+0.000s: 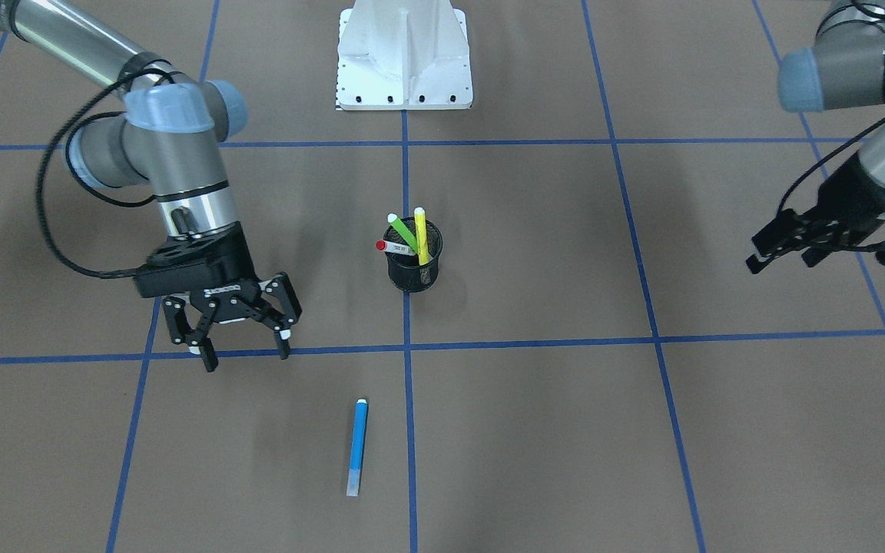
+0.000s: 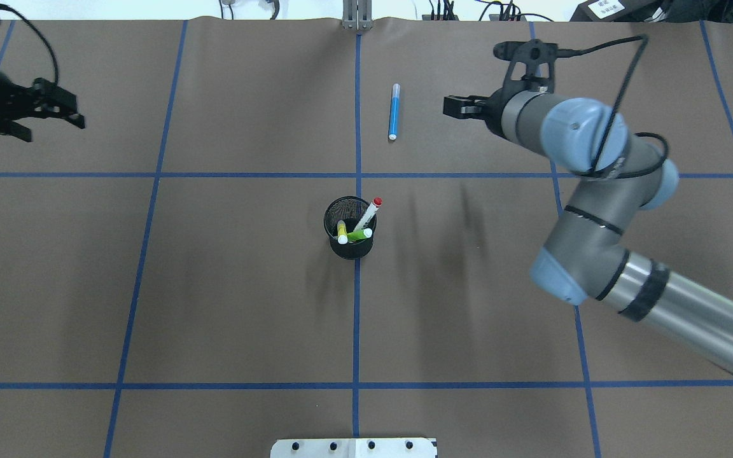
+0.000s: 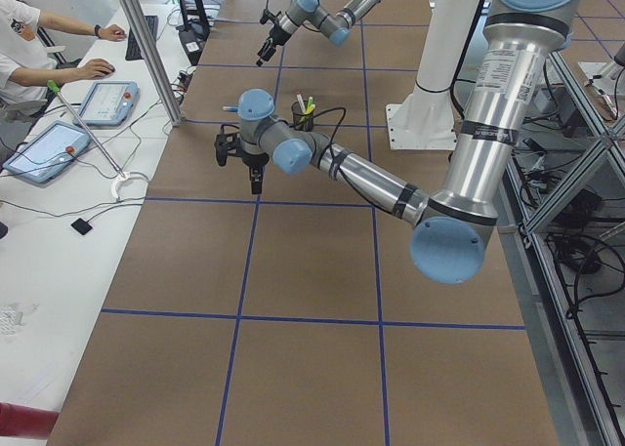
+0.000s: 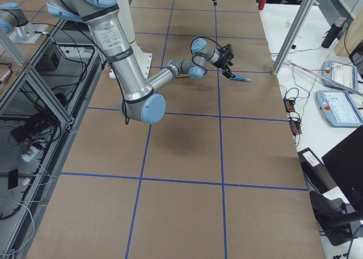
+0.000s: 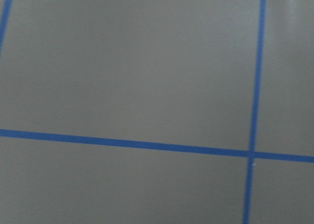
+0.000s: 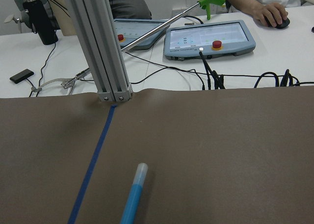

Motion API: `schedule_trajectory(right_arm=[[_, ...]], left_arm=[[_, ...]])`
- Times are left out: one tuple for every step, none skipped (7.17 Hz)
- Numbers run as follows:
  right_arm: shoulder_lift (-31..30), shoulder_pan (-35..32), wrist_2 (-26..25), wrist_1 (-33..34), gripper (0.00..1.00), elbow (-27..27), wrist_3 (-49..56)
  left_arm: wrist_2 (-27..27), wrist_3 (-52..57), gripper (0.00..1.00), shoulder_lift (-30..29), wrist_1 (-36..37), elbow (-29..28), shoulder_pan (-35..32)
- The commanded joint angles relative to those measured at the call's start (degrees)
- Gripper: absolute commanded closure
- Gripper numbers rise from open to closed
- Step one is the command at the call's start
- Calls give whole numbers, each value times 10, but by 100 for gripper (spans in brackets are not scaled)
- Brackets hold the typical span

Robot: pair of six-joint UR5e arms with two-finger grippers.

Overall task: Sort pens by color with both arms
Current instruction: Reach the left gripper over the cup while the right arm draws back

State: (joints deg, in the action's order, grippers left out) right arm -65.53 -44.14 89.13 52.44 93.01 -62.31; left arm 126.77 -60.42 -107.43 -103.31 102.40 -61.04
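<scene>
The blue pen [image 1: 358, 445] lies flat on the brown table, alone, past the cup on the operators' side; it also shows as blue pen [image 2: 394, 111] and blue pen [image 6: 133, 199]. The green pen [image 1: 404, 233], the yellow pen [image 1: 421, 234] and the white pen with red ends [image 1: 392, 247] stand tilted in the black mesh cup [image 1: 412, 269]. My right gripper [image 1: 246, 355] hangs open and empty above the table, a short way beside the blue pen. My left gripper [image 1: 782, 257] hovers open and empty far off at the table's other side, seen also as left gripper [image 2: 55, 117].
Blue tape lines [image 5: 147, 144] divide the table into squares. The white pedestal base [image 1: 404, 57] stands at the robot's edge. Past the far edge are an aluminium post [image 6: 100, 47], control tablets [image 6: 208, 37], cables and a person's hand [image 6: 267, 11].
</scene>
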Motion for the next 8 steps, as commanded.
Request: schedule_trajectory(right_arm=[[-91,-138,247,10,0,29,40],[-132,-182,311,13,0,23,113],[-157,-213,345,11,0,7,163],[-161,-226,371,10,0,-17,186],[-161,-229,376,10,0,-27,191],[-162,-230,376,11,0,-28,192],[-163,-230,377,12,0,-33,192],[-164,-230,377,11,0,-33,192]], left_arm=[[-78,-100,0,-173,186,6,101],[-122,-101,0,-259,299,4,155],[-163,-115,0,-306,325,-5,193],[-169,-142,0,-377,326,-76,210],[-169,-143,1,-487,326,-230,224],[-170,-143,1,-564,326,-343,232],[-173,-136,3,-569,324,-353,237],[-199,-107,5,-572,325,-379,252]])
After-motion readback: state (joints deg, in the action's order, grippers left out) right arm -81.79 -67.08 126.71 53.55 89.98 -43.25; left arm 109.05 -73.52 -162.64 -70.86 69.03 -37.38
